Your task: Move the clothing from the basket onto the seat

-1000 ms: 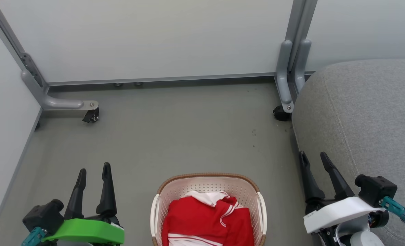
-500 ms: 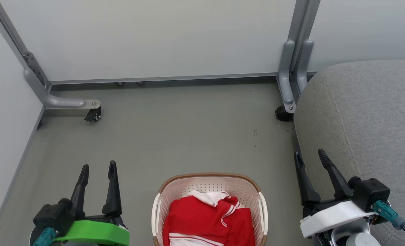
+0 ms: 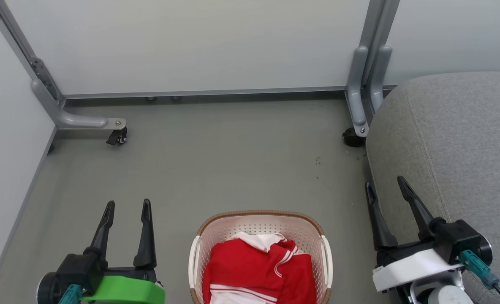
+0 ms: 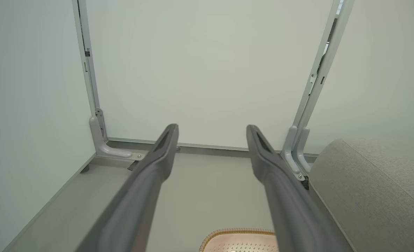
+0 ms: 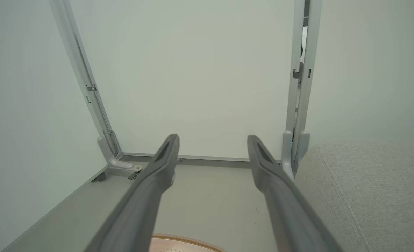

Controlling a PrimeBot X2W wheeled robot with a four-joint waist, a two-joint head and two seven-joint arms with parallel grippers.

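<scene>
LEFT TO RIGHT: At the lower left of the head view, the left gripper (image 3: 128,203) is held over the grey floor (image 3: 216,156). Its green-cased wrist is at the bottom edge. Its 2 dark fingers (image 3: 145,236) point up the frame, spread apart with nothing between them. At upper left, a caster (image 3: 117,138) sits under the foot of a grey-framed partition (image 3: 191,42).

At bottom centre stands the cream perforated basket (image 3: 260,214), its brown rim toward the partition. The red clothing (image 3: 250,270) lies bunched inside it, with white stripes and a white fold showing on top. Neither gripper touches basket or clothing; each is off to its own side.

At lower right, the white-cased right gripper (image 3: 385,182) angles its 2 fingers up and slightly left, jaws likewise wide and empty. Its tips overlap the front edge of the grey woven seat (image 3: 457,139) along the right side; contact cannot be told.

Both wrist views look along parted fingers toward the partition, with the basket's rim at the bottom and the seat at right.
</scene>
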